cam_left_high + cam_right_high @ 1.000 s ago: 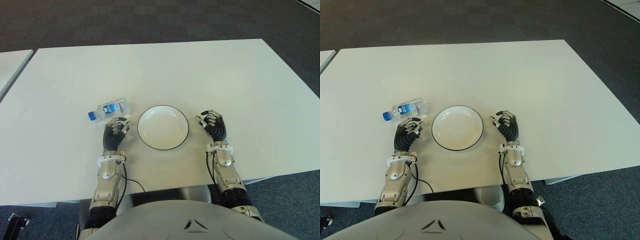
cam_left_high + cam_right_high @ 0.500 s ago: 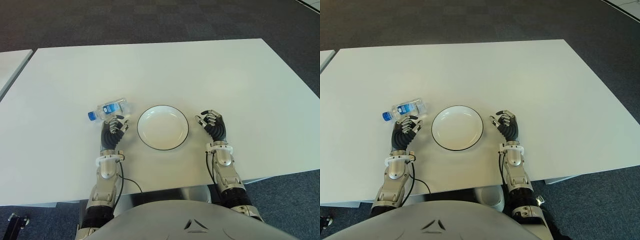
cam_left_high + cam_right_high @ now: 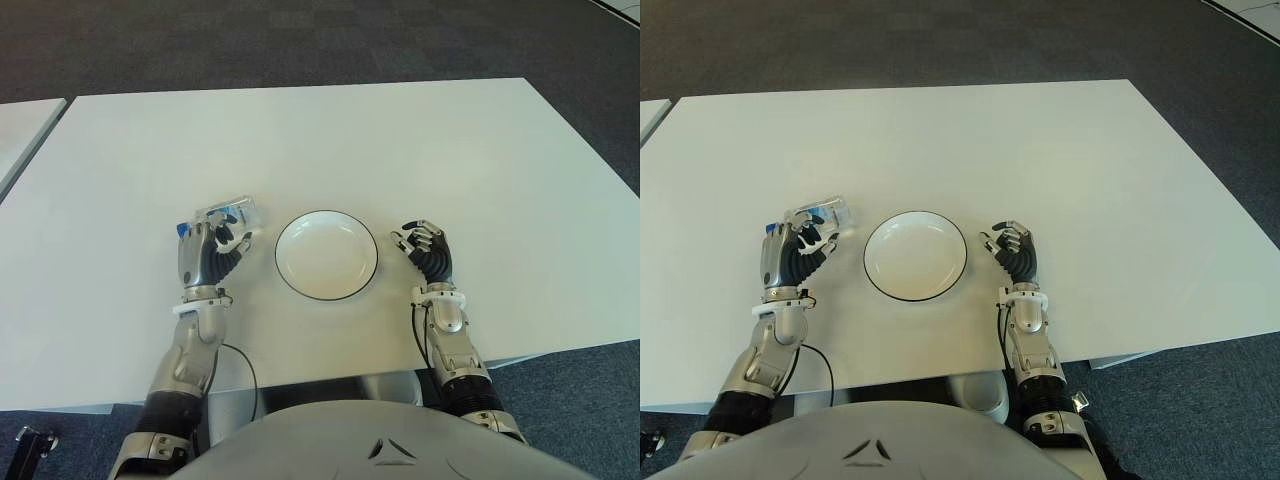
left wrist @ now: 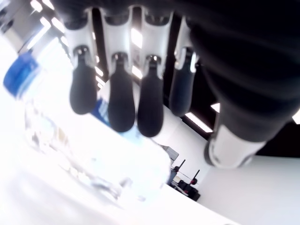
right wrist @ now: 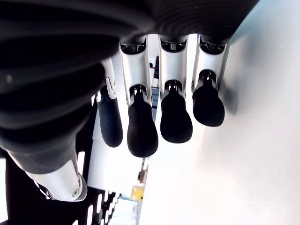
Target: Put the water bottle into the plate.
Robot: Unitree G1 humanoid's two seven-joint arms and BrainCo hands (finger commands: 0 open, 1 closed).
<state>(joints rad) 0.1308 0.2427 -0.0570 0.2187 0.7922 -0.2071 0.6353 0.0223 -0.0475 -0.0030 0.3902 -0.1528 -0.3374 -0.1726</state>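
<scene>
Two hands show on a white table (image 3: 420, 140) in the left eye view. The left hand (image 3: 207, 252) sits over the near side of the water bottle (image 3: 232, 214), which lies on its side just left of the plate (image 3: 326, 255), apart from its rim. The bottle's blue cap (image 3: 182, 230) peeks out at the hand's left edge and its clear base end points toward the plate. The fingers (image 3: 230, 243) reach over the bottle but are not closed around it. The plate, white with a dark rim, lies between the two hands, with a strip of bare table on each side. The right hand (image 3: 427, 250) shows just right of the plate, fingers loosely curled and holding nothing. Beyond the plate the tabletop is wide and bare out to its far edge; the near edge runs close under both forearms.

From the right eye view the same layout holds: the bottle under the left hand's fingertips, a narrow gap to the plate's left rim, and dark carpet (image 3: 940, 40) past the table's far edge.

Close in, the left wrist view has four dark fingertips (image 4: 121, 105) hanging straight over the clear bottle, blue cap off to one side, with a gap between pads and plastic.

Lastly, the right wrist view shows fingers (image 5: 176, 115) slack above bare white tabletop, nothing between them.
</scene>
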